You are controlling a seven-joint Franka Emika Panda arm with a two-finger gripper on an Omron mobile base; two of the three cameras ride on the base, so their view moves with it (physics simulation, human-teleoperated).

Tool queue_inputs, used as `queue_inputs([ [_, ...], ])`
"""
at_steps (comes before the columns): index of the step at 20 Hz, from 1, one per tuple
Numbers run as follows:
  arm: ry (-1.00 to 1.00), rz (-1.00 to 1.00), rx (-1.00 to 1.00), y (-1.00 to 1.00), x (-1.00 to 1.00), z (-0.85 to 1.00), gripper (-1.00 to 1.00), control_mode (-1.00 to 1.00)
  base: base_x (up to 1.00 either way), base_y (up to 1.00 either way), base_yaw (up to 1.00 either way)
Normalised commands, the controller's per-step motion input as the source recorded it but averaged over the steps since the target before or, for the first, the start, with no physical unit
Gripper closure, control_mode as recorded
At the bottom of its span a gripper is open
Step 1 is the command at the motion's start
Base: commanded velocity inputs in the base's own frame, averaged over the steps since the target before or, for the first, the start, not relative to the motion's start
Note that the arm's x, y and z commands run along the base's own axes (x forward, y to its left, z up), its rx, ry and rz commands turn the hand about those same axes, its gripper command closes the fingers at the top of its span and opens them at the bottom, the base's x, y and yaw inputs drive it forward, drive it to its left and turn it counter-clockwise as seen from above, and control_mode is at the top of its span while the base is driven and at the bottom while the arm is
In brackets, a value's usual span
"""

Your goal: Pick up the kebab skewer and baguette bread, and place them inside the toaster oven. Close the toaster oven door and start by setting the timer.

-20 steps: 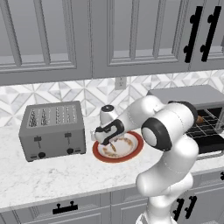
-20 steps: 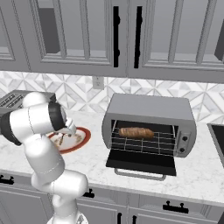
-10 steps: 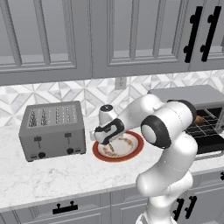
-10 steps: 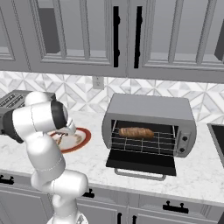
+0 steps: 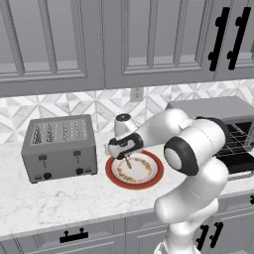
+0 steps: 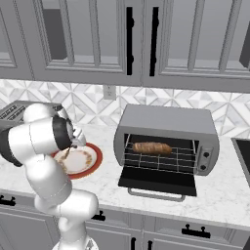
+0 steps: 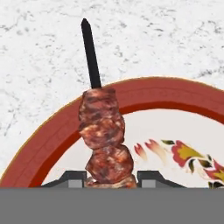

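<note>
My two-finger gripper (image 7: 109, 178) is closed on the thin wooden kebab skewer threaded with brown meat pieces (image 7: 104, 144), holding it above the red-rimmed round plate (image 5: 115, 177), its dark point reaching past the rim over bare marble counter (image 7: 166, 39). The golden-brown baguette bread (image 6: 152, 148) lies on the wire rack inside the large grey toaster oven (image 6: 166, 120). Its dark glass door (image 6: 158, 182) hangs open over the counter, well apart from the plate.

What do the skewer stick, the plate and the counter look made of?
Kebab skewer: the stick looks dark and matte, wood or metal; glossy brown meat chunks. Plate: likely glazed ceramic, red rim, painted pattern. Counter: white grey-veined, marble-like stone.
</note>
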Motion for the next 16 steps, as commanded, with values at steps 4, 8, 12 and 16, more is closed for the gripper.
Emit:
queue_inputs([
  [4,0.0,-0.04,0.01,-0.49,-0.27,0.84,1.0,-1.0,0.0,0.0,0.0],
  [8,0.0,-0.11,0.01,-0.36,-0.38,0.73,1.0,-1.0,0.0,0.0,0.0],
  [12,0.0,-0.15,0.01,-0.46,-0.52,0.58,1.0,-1.0,0.0,0.0,0.0],
  [16,-0.01,-0.22,0.02,-0.52,-0.66,0.31,1.0,-1.0,0.0,0.0,0.0],
])
